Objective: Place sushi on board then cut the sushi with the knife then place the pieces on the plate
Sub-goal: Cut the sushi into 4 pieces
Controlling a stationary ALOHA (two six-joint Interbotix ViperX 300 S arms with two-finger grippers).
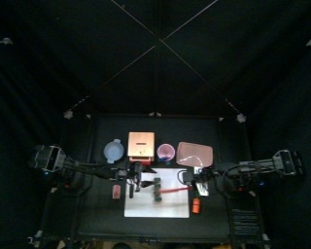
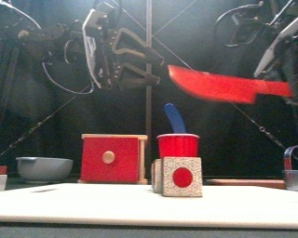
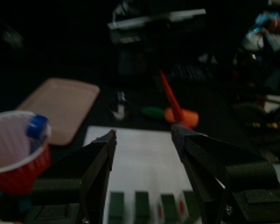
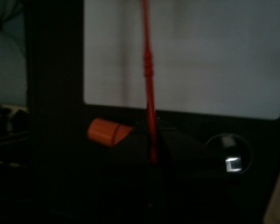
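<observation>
The sushi roll [image 2: 177, 176] lies on its side on the white cutting board [image 2: 127, 203], its red-centred end facing the front. In the left wrist view its dark blocks [image 3: 143, 206] lie just below my left gripper [image 3: 143, 140], which hangs open above them, touching nothing. My right gripper [image 2: 289, 79] is shut on the red knife [image 2: 220, 85], held high over the board's right side with the blade pointing left. The right wrist view shows the blade edge-on [image 4: 147, 79] over the board [image 4: 213, 52]. The pink plate [image 1: 194, 153] lies behind the board at the right.
Behind the board stand the red cup [image 2: 179, 145] with the blue knife [image 2: 174, 117], the wooden box [image 2: 113, 158] with its red drawer front, and the blue-grey bowl [image 2: 44, 167]. A metal cutter [image 2: 297, 167] sits at the far right. A small red toy [image 1: 117, 192] lies left of the board.
</observation>
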